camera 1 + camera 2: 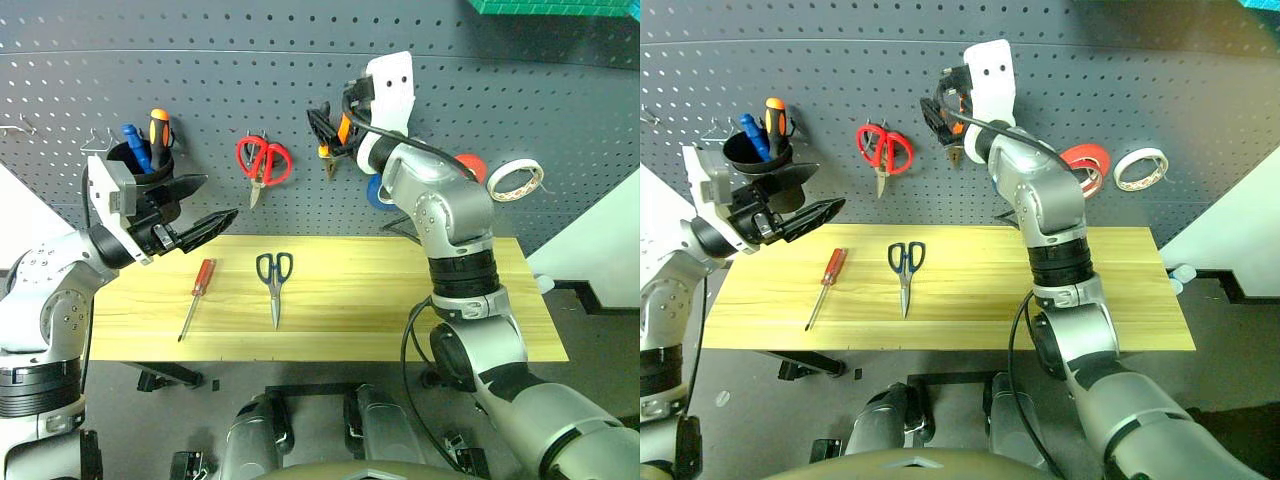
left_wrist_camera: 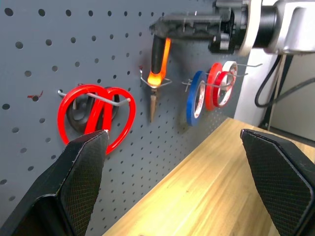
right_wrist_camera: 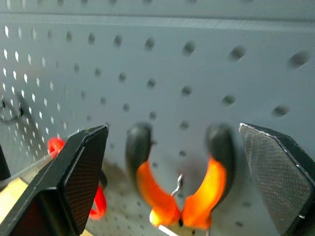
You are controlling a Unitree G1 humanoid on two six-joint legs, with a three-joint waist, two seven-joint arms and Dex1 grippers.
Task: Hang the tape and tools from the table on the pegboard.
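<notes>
Half-hidden pliers (image 1: 331, 140) behind right gripper (image 1: 322, 128)

A workshop: a dark grey perforated metal pegboard (image 1: 560, 110) hung with hand tools and tape rolls, above a light yellow wooden plank desk (image 1: 400, 300).

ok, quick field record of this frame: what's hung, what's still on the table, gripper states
on pegboard: pliers on a hook, red-handled scissors, blue tape, red tape, white tape, black cup with two screwdrivers
on table: red-handled screwdriver, dark-handled scissors
right gripper: open, fingers either side of the pliers handles, not touching them
left gripper: open, holding nothing, above the table's left end
remaining: screwdriver and dark-handled scissors not yet hung
</notes>
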